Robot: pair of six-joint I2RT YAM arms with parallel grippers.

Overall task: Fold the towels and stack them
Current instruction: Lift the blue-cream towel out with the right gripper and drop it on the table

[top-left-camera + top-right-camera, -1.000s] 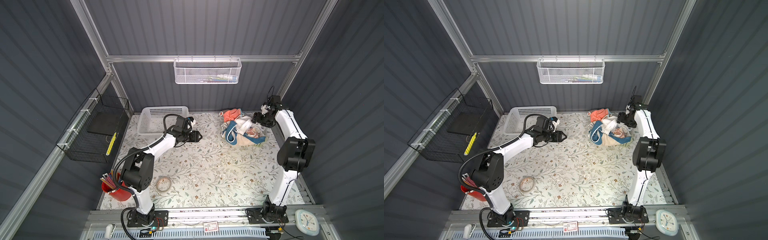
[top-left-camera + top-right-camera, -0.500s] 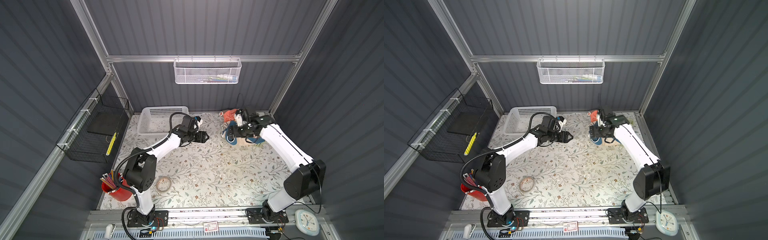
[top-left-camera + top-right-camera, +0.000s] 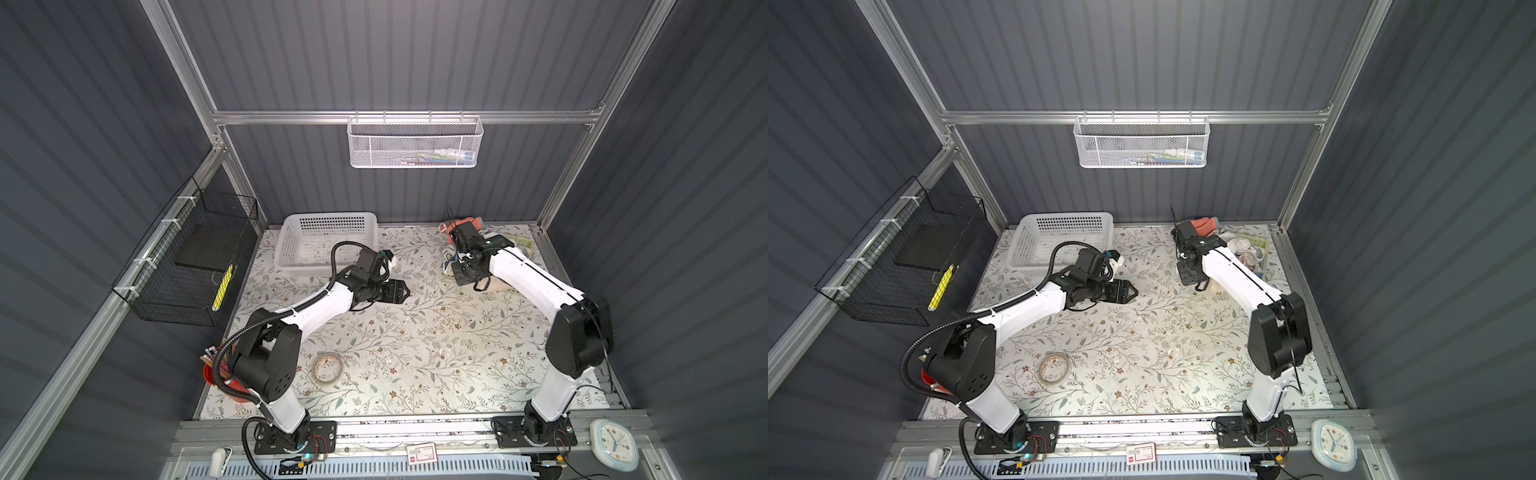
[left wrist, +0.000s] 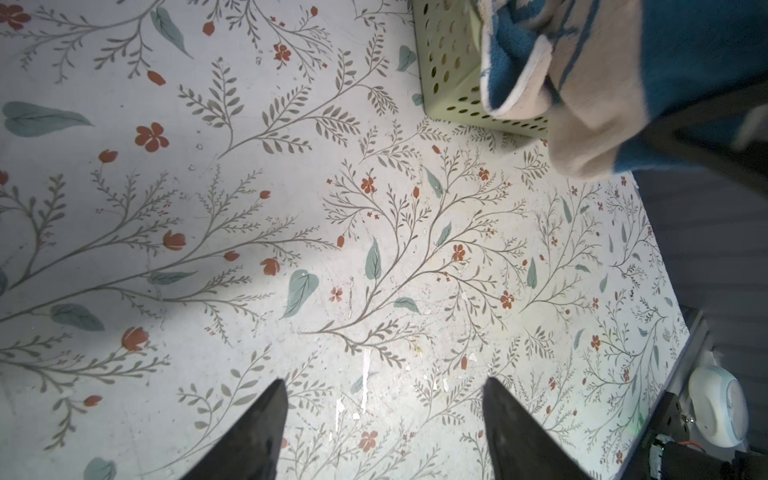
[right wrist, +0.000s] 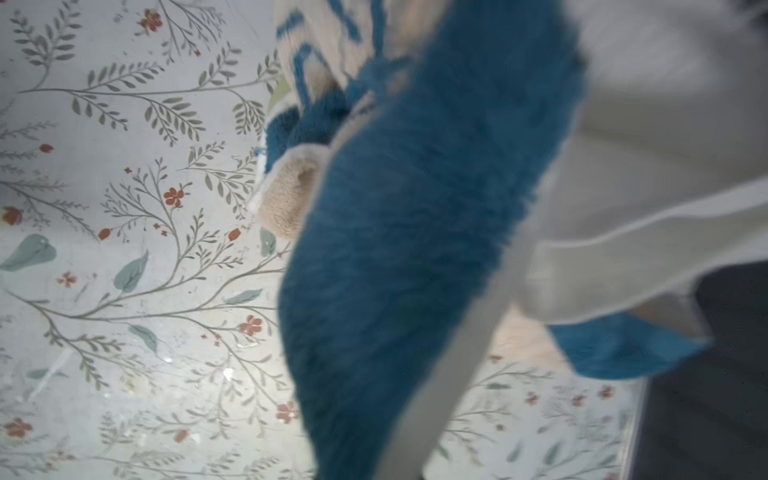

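Observation:
The towels lie in a heap at the back right, in and over a pale green basket [image 3: 519,243]: a coral one [image 3: 473,222], a white one [image 3: 498,245] and a blue one with a cream border [image 4: 685,62]. My right gripper [image 3: 459,272] is at the heap's left edge, its fingers hidden by cloth. In the right wrist view the blue towel [image 5: 415,249] runs down to the jaws and hangs above the table, with the white towel [image 5: 665,166] beside it. My left gripper [image 3: 401,291] hovers open over bare table left of the heap, and its fingertips [image 4: 276,390] hold nothing.
A white plastic basket [image 3: 328,245] stands at the back left. A tape roll [image 3: 328,368] lies near the front, and a red cup of pencils [image 3: 216,370] stands by the left arm's base. A black wire basket [image 3: 187,257] hangs on the left wall.
My right arm swung from the back right corner to the heap's left edge and shut on the blue towel. My left gripper moved a little toward the front and opened wider.

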